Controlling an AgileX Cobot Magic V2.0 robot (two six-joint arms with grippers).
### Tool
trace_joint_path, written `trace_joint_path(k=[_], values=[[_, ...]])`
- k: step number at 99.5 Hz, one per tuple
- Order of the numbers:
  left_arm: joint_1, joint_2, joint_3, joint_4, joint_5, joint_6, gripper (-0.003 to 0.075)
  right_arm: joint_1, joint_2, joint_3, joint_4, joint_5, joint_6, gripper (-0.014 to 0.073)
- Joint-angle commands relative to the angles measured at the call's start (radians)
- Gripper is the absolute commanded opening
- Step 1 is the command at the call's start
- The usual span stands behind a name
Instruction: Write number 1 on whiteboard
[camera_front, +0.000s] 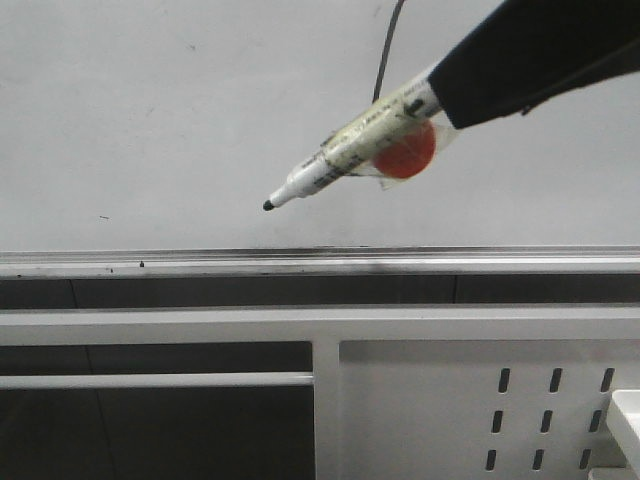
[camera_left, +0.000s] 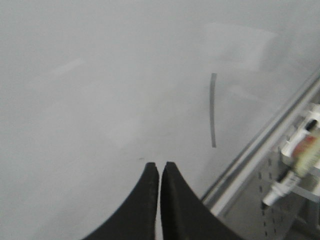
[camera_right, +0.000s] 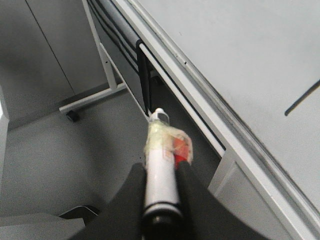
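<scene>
Whiteboard (camera_front: 150, 110) bearing number 1 (camera_left: 212, 110); right end effector (camera_right: 161, 175) pinching marker (camera_front: 350, 150), left end effector (camera_left: 160, 172) pressed together.

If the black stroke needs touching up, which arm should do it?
Right, probably. The right gripper is shut on the taped white marker, its tip bare and near the glossy white whiteboard. The left gripper is shut and empty. The thin black stroke is already drawn.

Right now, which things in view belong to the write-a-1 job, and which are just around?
Job:
- whiteboard
- number 1, stroke already on the board
- marker, held in the right gripper

Just around:
- left gripper, jaws shut, holding nothing
- perforated panel below the board
- silver ledge
</scene>
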Motion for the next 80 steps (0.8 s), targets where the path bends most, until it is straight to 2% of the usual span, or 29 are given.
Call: trace_joint_path(k=[1,9,17,28,35,57,80], values=[[-0.095,0.025,-0.03,0.083,-0.057,0.0,-0.0019,-0.003,0.02,-0.076,-0.03,0.018,-0.009,-0.0071],[-0.182,0.06,-0.03,0.166,-0.057,0.0,0.0,-0.003,0.048,-0.119,-0.045,0.049,-0.009,-0.0071],[-0.238,0.105,-0.03,0.23,-0.057,0.0,0.0083,-0.003,0.077,-0.154,-0.058,0.072,-0.009,-0.0071],[-0.253,0.172,-0.03,0.232,-0.065,0.0,0.0203,-0.003,0.1,-0.186,-0.06,0.09,-0.009,-0.0071],[-0.247,0.208,-0.03,0.232,-0.085,-0.003,0.0254,-0.003,0.102,-0.196,-0.06,0.093,-0.009,-0.0071],[-0.236,0.297,-0.03,0.227,-0.166,-0.01,0.0264,-0.002,0.102,-0.206,-0.049,0.119,-0.009,-0.0071],[-0.154,0.345,-0.03,0.207,-0.182,-0.01,0.0264,-0.002,0.102,-0.206,-0.023,0.137,-0.009,-0.0071]])
